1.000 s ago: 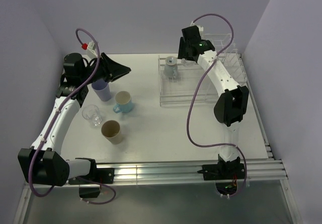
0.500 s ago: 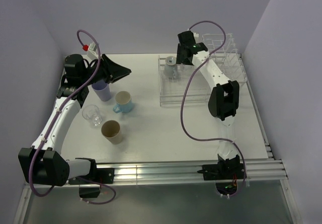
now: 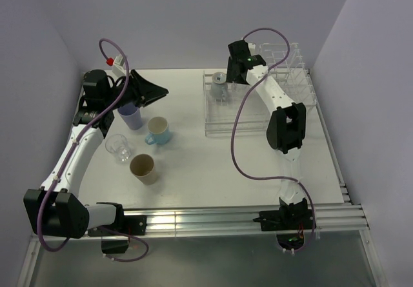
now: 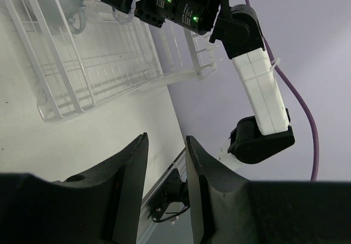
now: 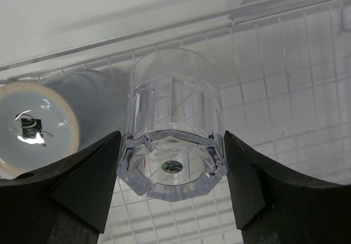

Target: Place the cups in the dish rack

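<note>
- Now pinching clear glass (image 5: 173, 129) btwn right gripper (image 5: 171, 170) jaws, mouth down, axis upright, over left end of dish rack (image 5: 285, 90), just beside blue mug (image 5: 38, 126).
- Holding left gripper (image 4: 166, 140) parted, empty, well apart.

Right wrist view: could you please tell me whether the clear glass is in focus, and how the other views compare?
Right wrist view: clear glass sharp, glare spot on the upturned mug base, right fingers dark. Left wrist view: dish rack crisp, left fingers underexposed. Top external view: even light, soft shadows.
</note>
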